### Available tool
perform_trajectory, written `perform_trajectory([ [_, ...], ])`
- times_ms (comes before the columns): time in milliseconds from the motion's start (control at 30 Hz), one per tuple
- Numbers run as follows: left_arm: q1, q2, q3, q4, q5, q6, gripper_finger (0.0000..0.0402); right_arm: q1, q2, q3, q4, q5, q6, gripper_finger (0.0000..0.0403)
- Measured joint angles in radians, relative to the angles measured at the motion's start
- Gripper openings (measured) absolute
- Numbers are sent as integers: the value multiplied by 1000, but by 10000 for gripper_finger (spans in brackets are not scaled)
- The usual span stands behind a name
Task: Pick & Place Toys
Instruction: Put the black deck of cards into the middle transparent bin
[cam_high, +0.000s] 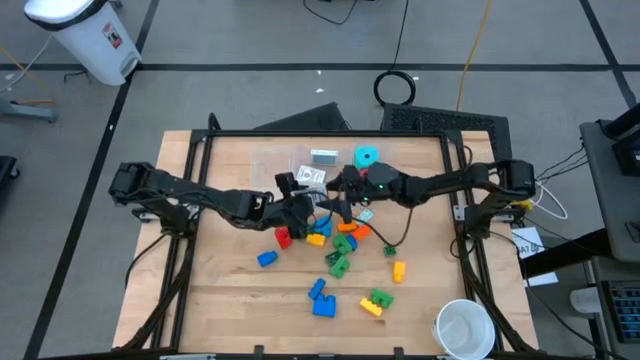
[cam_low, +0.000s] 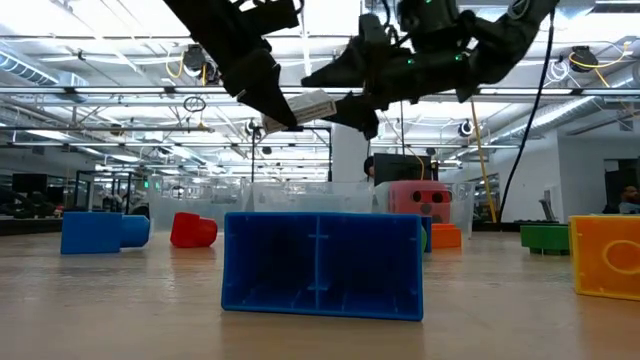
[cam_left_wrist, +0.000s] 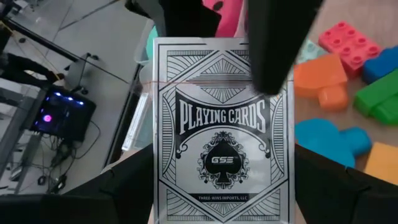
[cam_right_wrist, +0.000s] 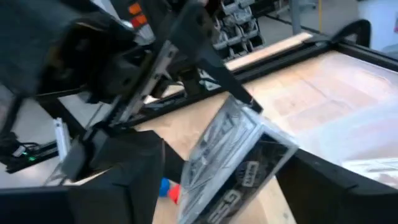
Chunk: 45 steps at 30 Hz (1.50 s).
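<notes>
Two grippers meet over the middle of the table, and between them hangs a pack of playing cards (cam_left_wrist: 222, 118).

Nearest the low camera, a blue brick (cam_low: 320, 265) stands open side forward on the wood, with a red brick (cam_low: 193, 229) and another blue piece (cam_low: 103, 231) behind it toward nine o'clock, and an orange block (cam_low: 606, 256) at three o'clock. Seen from above, the loose bricks (cam_high: 340, 262) lie scattered from the centre toward six o'clock, and a white cup (cam_high: 464, 327) sits near the five o'clock corner.

Above them the left gripper (cam_high: 305, 205) has its fingers set wide, pressed on the two long edges of the pack, which it holds clear of the table. The right gripper (cam_high: 345, 190) stands just at the pack's far end, one finger (cam_left_wrist: 273, 43) lying across the face of the box; whether it is closing to take hold or has just let go I cannot tell.

Farther back, toward twelve o'clock, lie the clear bins (cam_high: 300, 160), with a cyan die (cam_high: 367, 156) in them.

This looks like a hand-over step, the pack passing between arms. The next move calls for one gripper to free itself cleanly while the other carries the pack to a bin.
</notes>
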Motion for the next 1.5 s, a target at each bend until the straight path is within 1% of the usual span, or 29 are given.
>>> perform_trajectory([
  [133, 16, 0, 0, -2, 4, 7, 305, -26, 32, 18, -18, -3, -5, 199],
  [200, 21, 1, 0, -5, 5, 21, 305, -36, 33, 18, -17, -14, -10, 161],
  [367, 34, 10, 0, 7, -28, 32, 308, -65, 28, 18, -9, -92, -14, 60],
  [433, 36, 11, 0, 24, -25, 22, 333, -86, 20, 18, -8, -134, -41, 47],
  [467, 38, 6, 1, 37, 3, 11, 351, -98, 19, 18, -1, -158, -88, 30],
  [500, 39, -7, 1, 35, 17, -1, 370, -110, 18, 18, -1, -173, -106, 23],
  [567, 56, -41, 1, 43, 60, -36, 385, -140, 12, 17, -19, -205, -115, 23],
  [600, 71, -65, 0, 51, 100, -43, 381, -156, 6, 15, -21, -206, -119, 23],
  [700, 136, -142, -58, 113, 217, -35, 353, -191, 1, 16, -1, -193, -155, 23],
  [833, 219, -235, -214, 314, 313, -32, 322, -226, -5, 17, -13, -120, -237, 23],
  [967, 285, -292, -346, 525, 317, -49, 301, -236, 12, 17, -31, -11, -394, 23],
  [1067, 304, -296, -397, 613, 325, -80, 291, -238, 32, 17, -43, 1, -437, 23],
  [1200, 313, -295, -409, 629, 321, -97, 283, -238, 85, 17, -54, 4, -462, 23],
  [1333, 300, -290, -410, 625, 323, -131, 280, -236, 136, 17, -29, 7, -478, 25],
  [1500, 285, -289, -410, 631, 322, -134, 280, -236, 189, 17, 12, 7, -476, 59],
])
